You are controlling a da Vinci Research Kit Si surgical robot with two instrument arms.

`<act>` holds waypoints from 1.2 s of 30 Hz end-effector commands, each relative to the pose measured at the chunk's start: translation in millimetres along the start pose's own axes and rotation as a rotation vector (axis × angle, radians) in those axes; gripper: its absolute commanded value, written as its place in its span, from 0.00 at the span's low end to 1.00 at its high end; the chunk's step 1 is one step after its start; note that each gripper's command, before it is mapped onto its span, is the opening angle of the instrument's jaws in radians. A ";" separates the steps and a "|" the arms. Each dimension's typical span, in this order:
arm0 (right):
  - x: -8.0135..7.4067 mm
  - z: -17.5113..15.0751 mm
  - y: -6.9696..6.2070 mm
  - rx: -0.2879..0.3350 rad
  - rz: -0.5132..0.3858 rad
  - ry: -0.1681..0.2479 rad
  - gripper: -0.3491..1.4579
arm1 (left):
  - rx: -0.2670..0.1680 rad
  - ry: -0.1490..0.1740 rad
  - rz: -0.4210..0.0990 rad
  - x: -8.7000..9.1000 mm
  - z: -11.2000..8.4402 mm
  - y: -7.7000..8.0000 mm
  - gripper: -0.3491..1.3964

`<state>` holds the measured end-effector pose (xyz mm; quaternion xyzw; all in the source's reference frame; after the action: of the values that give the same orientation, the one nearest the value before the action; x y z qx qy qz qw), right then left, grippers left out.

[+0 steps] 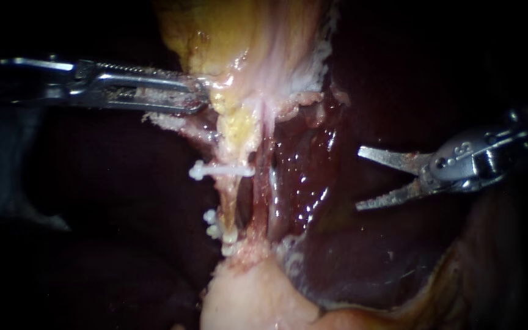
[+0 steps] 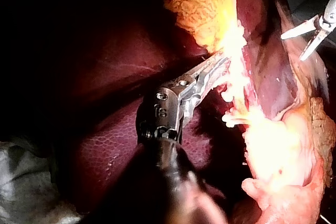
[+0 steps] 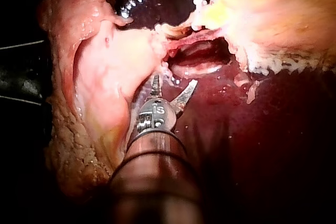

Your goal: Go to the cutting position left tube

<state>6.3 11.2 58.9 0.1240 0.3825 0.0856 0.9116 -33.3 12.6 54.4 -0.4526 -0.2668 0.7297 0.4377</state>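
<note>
Dark-red liver (image 1: 349, 244) fills the field, with the yellow-pink gallbladder (image 1: 252, 43) hanging in from above. The left instrument (image 1: 198, 98) has its jaws pinched on the gallbladder's lower edge, holding it up, so it is taken. The right instrument (image 1: 358, 178) is the free one: jaws spread wide, nothing between them, out over the liver and well apart from the target. The left tube (image 1: 231, 205) lies straight across from those open jaws, toward the left instrument's side, and the right tube (image 1: 263, 205) stands between them. Its long axis runs from the gallbladder down to the pale tissue below, crosswise to the jaws' approach. One white clip (image 1: 221, 170) sits high on it and a cluster of clips (image 1: 214, 223) lower, and the bare stretch between looks like the cutting spot.
</note>
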 end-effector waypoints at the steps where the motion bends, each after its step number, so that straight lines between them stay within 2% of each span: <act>1: 0.0 0.0 0.0 0.000 0.000 0.000 0.98 | -0.001 -0.001 -0.002 0.2 -0.3 0.1 0.00; 3: 0.0 0.0 0.0 0.000 0.000 0.000 0.98 | -0.010 -0.005 -0.005 0.8 -1.1 0.2 0.00; 6: 0.0 0.0 0.0 0.000 0.000 0.000 0.98 | 0.000 -0.003 -0.013 2.2 -3.0 0.6 0.00; 10: 0.0 0.0 0.0 0.000 0.000 0.000 0.98 | 0.008 0.023 -0.019 3.9 -6.1 1.1 0.00; 14: 0.0 0.0 0.0 0.000 0.000 0.000 0.98 | 0.011 0.037 -0.020 4.4 -8.0 1.3 0.00; 20: 0.1 -0.1 -0.2 0.022 0.000 0.011 0.98 | 0.014 0.039 -0.020 4.3 -7.6 1.5 0.00; 27: 1.3 0.4 -1.0 0.073 0.005 0.073 0.99 | 0.015 0.039 -0.020 4.3 -7.6 1.5 0.00; 32: 3.0 2.0 -2.5 0.121 0.023 0.126 0.99 | 0.016 0.040 -0.020 4.2 -7.5 1.6 0.00; 36: 3.9 4.3 -3.9 0.155 0.042 0.139 0.99 | 0.017 0.041 -0.020 4.1 -7.4 1.7 0.00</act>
<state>13.0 7.3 58.4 0.2007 0.4501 0.0816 0.8663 -28.3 15.4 48.0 -0.4608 -0.2560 0.7182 0.4542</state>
